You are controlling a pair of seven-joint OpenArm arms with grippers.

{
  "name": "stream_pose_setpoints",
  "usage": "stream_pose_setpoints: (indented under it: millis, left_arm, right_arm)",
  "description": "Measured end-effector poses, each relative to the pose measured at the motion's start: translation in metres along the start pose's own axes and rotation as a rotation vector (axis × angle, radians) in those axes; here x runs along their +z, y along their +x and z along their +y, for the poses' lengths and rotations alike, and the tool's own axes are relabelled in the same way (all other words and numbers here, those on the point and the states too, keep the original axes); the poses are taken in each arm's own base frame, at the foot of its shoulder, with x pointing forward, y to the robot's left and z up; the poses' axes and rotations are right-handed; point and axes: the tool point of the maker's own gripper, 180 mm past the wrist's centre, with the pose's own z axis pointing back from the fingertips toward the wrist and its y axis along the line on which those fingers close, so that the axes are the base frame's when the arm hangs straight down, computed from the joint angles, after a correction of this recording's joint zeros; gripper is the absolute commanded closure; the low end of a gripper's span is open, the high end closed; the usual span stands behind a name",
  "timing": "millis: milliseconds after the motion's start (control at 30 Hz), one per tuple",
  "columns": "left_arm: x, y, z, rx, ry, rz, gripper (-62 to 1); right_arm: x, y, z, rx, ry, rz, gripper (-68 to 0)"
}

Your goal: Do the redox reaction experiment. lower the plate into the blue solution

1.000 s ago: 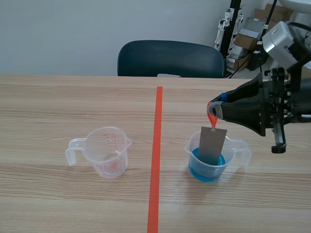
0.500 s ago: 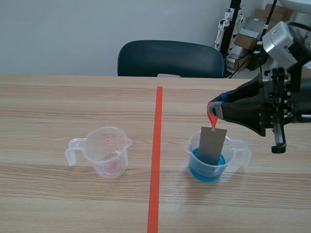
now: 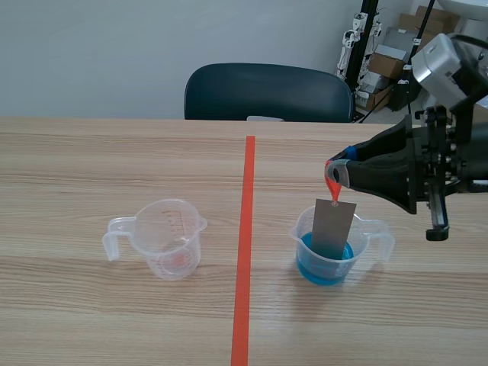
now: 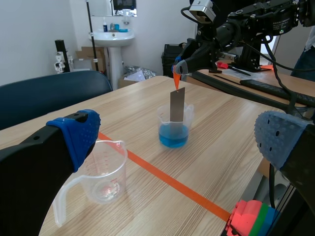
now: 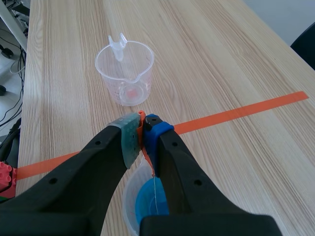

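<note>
On the surface [image 3: 114, 152], the right tool [image 3: 333, 171] hangs over the cup [image 3: 305, 242] of blue solution [image 3: 328, 273]. It is clenched on an orange tab [image 3: 332, 187], from which the grey plate [image 3: 333, 227] dangles upright. The left tool [image 4: 179, 136] is released and grasps nothing, with the empty cup [image 3: 171, 244] ahead of it. The plate's lower edge is inside the cup, in the liquid. Only its upper part stands above the rim, so the lowering looks done.
</note>
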Motion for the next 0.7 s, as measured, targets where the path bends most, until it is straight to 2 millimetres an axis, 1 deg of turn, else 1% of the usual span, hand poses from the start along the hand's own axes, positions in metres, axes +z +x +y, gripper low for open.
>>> stream_pose_setpoints:
  millis: [233,467,700]
  left_arm:
    - [0.000,0.000,0.001,-0.003,0.000,0.000,-62.3]
    - [0.001,0.006,0.012,-0.060,0.004,0.002,-62.3]
    - [0.001,0.008,0.015,-0.071,0.006,0.002,-62.3]
  right_arm:
    - [0.000,0.000,0.000,0.000,0.000,0.000,0.3]
    - [0.000,0.000,0.000,0.000,0.000,0.000,0.3]
    - [0.000,0.000,0.000,0.000,0.000,0.000,0.3]
